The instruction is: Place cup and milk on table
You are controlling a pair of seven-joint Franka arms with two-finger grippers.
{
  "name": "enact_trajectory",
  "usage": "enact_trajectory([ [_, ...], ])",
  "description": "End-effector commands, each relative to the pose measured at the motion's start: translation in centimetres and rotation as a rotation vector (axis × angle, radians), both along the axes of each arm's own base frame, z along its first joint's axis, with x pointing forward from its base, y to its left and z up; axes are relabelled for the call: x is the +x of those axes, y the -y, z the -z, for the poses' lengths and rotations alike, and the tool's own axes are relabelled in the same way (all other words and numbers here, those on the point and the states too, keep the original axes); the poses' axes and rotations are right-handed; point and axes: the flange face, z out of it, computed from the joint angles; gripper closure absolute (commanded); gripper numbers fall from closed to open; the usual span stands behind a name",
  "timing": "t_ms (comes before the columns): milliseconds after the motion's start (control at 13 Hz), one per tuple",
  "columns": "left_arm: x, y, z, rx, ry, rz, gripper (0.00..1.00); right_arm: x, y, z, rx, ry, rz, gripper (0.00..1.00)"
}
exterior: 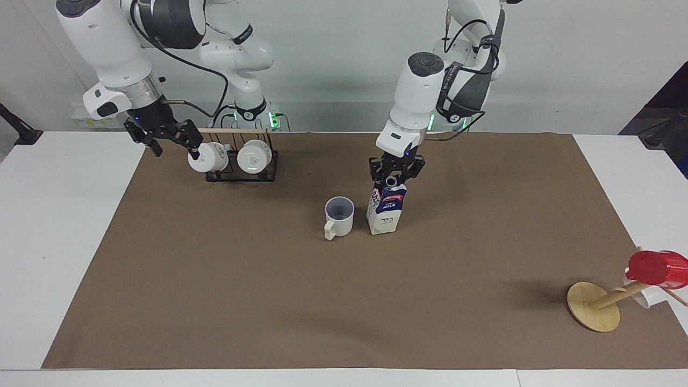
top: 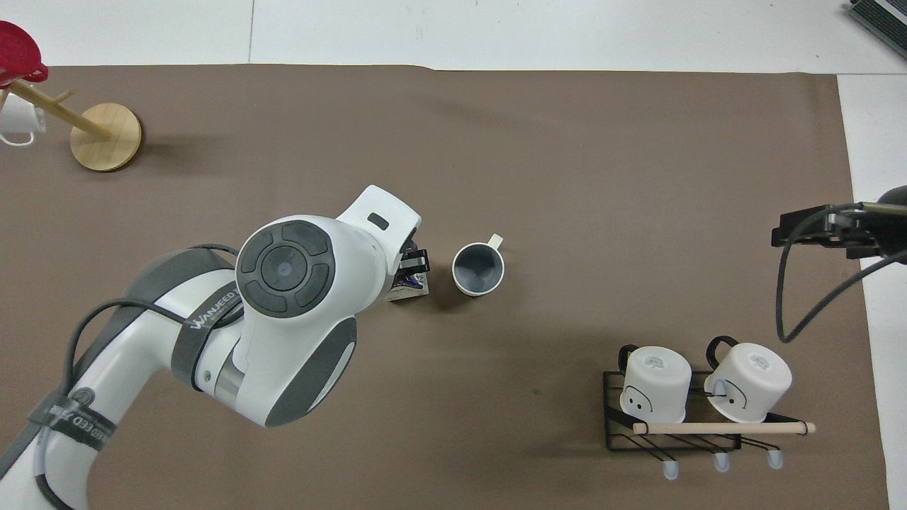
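Note:
The cream cup (exterior: 339,216) stands upright on the table's brown sheet (exterior: 269,301), handle pointing away from the robots; it also shows in the overhead view (top: 478,269). The milk (exterior: 385,212) stands upright right beside it, toward the left arm's end, its bottom on the sheet. My left gripper (exterior: 395,174) is opening at the carton's top ridge, by the spout. In the overhead view my left arm hides most of the milk (top: 412,289). My right gripper (exterior: 173,146) is open and empty, in the air beside the mug rack, over the sheet's edge (top: 783,234).
A black wire rack (exterior: 242,171) holding two white mugs sits near the robots at the right arm's end (top: 673,425). A wooden mug tree (exterior: 594,306) with a red cup (exterior: 656,267) leans at the corner farthest from the robots, at the left arm's end.

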Motion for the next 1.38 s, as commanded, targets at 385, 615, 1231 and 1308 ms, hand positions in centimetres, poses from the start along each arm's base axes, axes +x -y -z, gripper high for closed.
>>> enact_trajectory([
  [385, 0.2, -1.9, -4.5, 0.028, -0.008, -0.025, 0.00, -1.5, 0.0, -7.0, -0.008, 0.021, -0.024, 0.00],
  [615, 1.6, -7.5, -9.3, 0.060, -0.032, 0.009, 0.00, -3.1, 0.0, -8.5, 0.003, 0.001, -0.024, 0.00],
  [1231, 3.3, -22.3, -17.2, 0.112, -0.076, 0.157, 0.00, -3.0, -0.2, -7.8, -0.001, 0.026, -0.028, 0.00],
  [1308, 3.2, -23.4, -17.7, 0.115, -0.094, 0.163, 0.00, -2.9, -0.2, -7.8, -0.005, 0.030, -0.029, 0.00],
])
